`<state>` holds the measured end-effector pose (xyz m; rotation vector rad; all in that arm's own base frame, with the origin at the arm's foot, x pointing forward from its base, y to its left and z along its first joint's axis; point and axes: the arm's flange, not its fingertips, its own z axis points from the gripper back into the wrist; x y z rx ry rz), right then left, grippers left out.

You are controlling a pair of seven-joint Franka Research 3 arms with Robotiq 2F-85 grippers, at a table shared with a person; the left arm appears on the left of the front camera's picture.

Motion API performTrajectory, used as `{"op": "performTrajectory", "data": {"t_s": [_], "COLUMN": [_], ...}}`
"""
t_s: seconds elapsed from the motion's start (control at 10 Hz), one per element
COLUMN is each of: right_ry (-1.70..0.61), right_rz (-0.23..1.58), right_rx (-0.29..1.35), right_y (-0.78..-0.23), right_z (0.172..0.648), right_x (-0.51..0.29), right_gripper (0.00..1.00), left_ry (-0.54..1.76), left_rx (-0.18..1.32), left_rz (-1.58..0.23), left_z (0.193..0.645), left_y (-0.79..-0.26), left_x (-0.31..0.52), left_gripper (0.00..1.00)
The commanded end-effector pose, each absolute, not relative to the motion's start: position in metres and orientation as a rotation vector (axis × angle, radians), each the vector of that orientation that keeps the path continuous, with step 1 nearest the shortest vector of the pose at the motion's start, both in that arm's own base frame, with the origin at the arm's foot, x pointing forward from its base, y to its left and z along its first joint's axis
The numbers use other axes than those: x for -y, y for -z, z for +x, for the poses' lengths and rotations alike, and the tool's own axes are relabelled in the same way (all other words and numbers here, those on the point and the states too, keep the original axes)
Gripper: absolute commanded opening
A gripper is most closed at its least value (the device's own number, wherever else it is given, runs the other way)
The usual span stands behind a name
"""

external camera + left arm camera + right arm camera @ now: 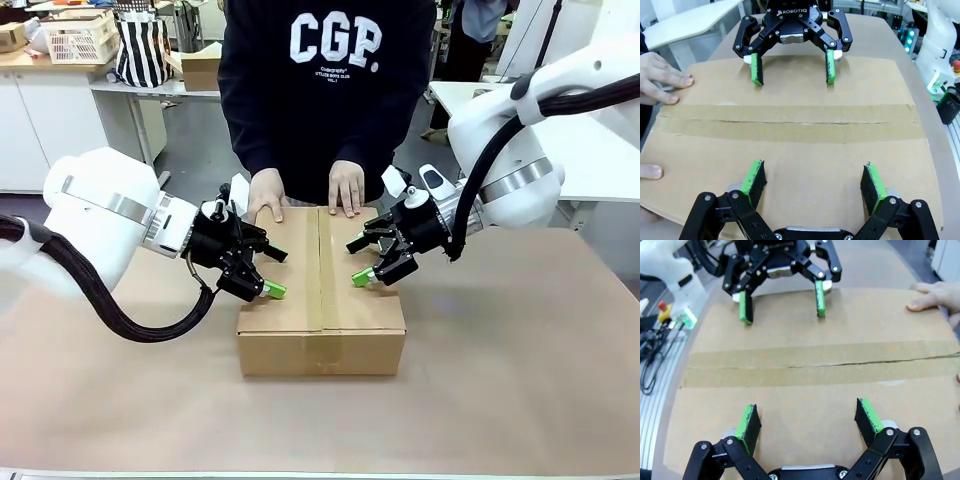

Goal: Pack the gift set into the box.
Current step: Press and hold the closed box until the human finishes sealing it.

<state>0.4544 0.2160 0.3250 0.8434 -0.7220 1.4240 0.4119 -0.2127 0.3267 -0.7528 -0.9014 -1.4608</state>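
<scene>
**A:** Where is the box?

**B:** The box (pixel 320 352) stands in the middle of the surface (pixel 520 390). Its short end faces the near edge and its other end points at the person at the far edge. Its top flaps lie flat. A strip of brown tape (pixel 321 270) runs along the centre seam from end to end. In the wrist views a thin dark line shows down the middle of that strip.

**A:** And the person?

**B:** Both hands rest on the far end of the box top, fingers flat on the cardboard. One hand (pixel 266 195) is on the flap at the robot's left, and the other hand (pixel 347 187) is just across the tape from it.

**A:** What about the arms?

**B:** The left gripper (pixel 274 272) reaches in over the left flap, close to that side edge of the box. Its fingers are spread wide with nothing between them. The right gripper (pixel 360 260) mirrors it over the right flap, also spread wide and holding nothing. The two face each other across the tape, well apart.

**A:** Are they touching the box?

**B:** I cannot tell. The green pads (pixel 754 177) sit low over the cardboard in both wrist views, but contact is not clear.

**A:** How are they placed along the box?

**B:** They are roughly midway along it, nearer the robot than the person's fingers.
</scene>
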Motion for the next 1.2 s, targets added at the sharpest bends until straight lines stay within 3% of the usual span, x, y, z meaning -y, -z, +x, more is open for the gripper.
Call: {"op": "performTrajectory", "data": {"t_s": [0.0, 1.1], "right_ry": [-1.422, -1.422], "right_rz": [0.841, 0.841], "right_rx": [0.719, 0.719], "right_y": [-0.3232, -0.3232], "right_z": [0.4543, 0.4543], "right_x": [-0.2158, -0.2158], "right_gripper": [1.0, 1.0], "left_ry": [1.46, 1.46], "left_rx": [0.894, 0.894], "left_rz": [-0.763, -0.763], "left_z": [0.41, 0.41], "left_y": [-0.3228, -0.3228], "left_x": [0.2101, 0.2101], "left_gripper": [1.0, 1.0]}}
